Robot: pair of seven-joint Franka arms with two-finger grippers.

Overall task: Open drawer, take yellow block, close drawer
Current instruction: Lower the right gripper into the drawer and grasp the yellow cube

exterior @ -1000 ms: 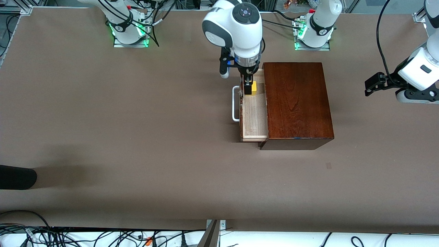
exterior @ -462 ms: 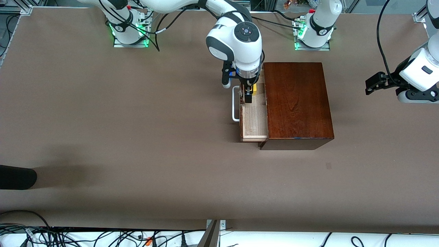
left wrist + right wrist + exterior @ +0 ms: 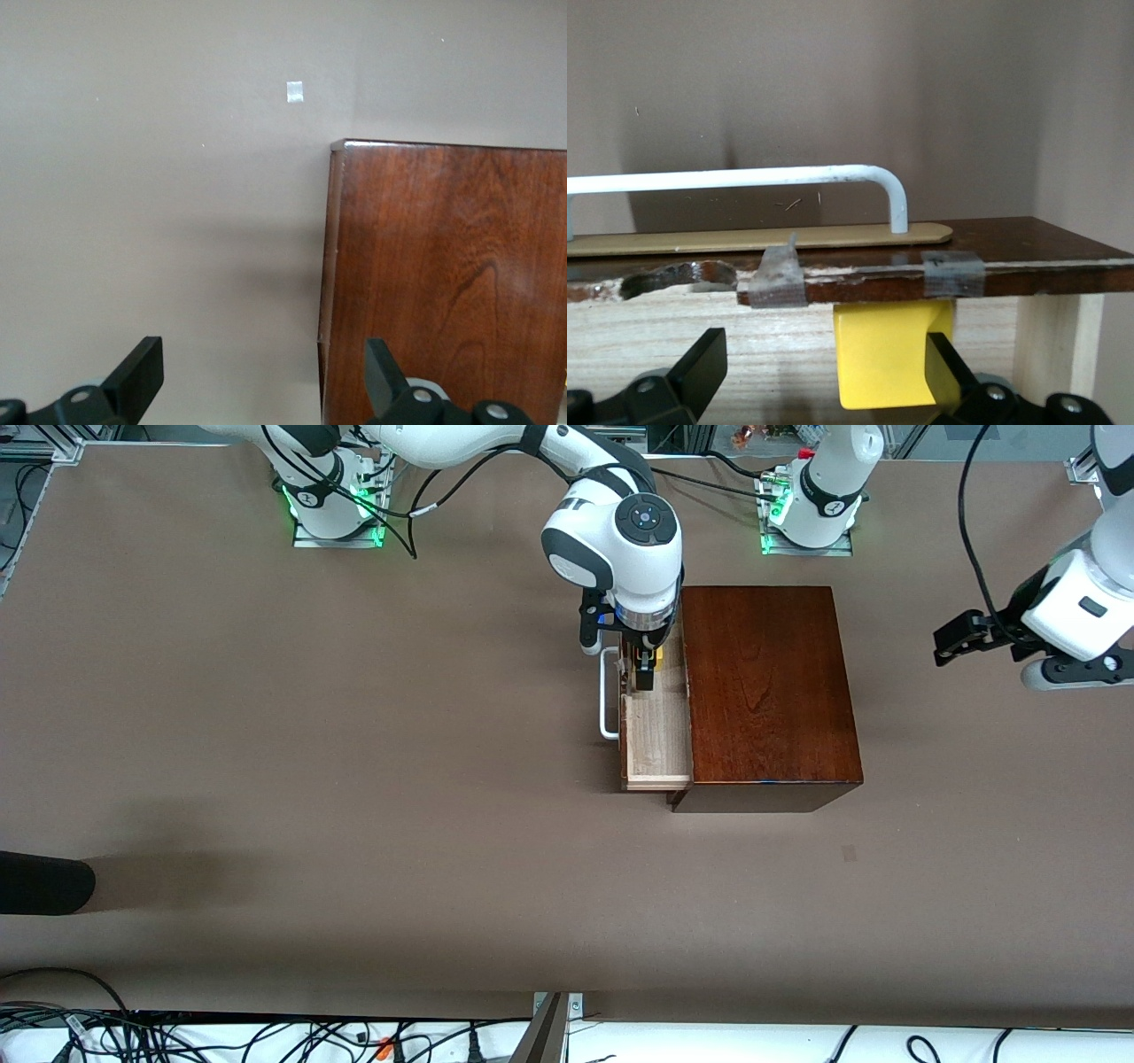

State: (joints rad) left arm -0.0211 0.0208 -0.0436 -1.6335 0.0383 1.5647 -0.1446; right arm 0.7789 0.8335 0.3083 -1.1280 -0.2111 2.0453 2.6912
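Observation:
The drawer point(image 3: 657, 735) of the dark wooden box point(image 3: 766, 691) is pulled out toward the right arm's end, its white handle point(image 3: 608, 695) in front. The yellow block point(image 3: 657, 657) lies in the drawer's end farthest from the front camera. My right gripper point(image 3: 645, 673) is lowered into the drawer, open, with its fingers on either side of the block. In the right wrist view the block point(image 3: 886, 354) sits against one finger point(image 3: 948, 367), below the drawer front and handle point(image 3: 744, 177). My left gripper point(image 3: 961, 638) is open and empty in the air past the box at the left arm's end.
In the left wrist view the box top point(image 3: 452, 266) lies under one finger of the left gripper point(image 3: 264, 372). A small tape mark point(image 3: 849, 854) lies on the table nearer the front camera than the box. A black object point(image 3: 44, 881) lies at the table's edge at the right arm's end.
My right gripper has come down into the drawer around the yellow block. My left arm has shifted slightly.

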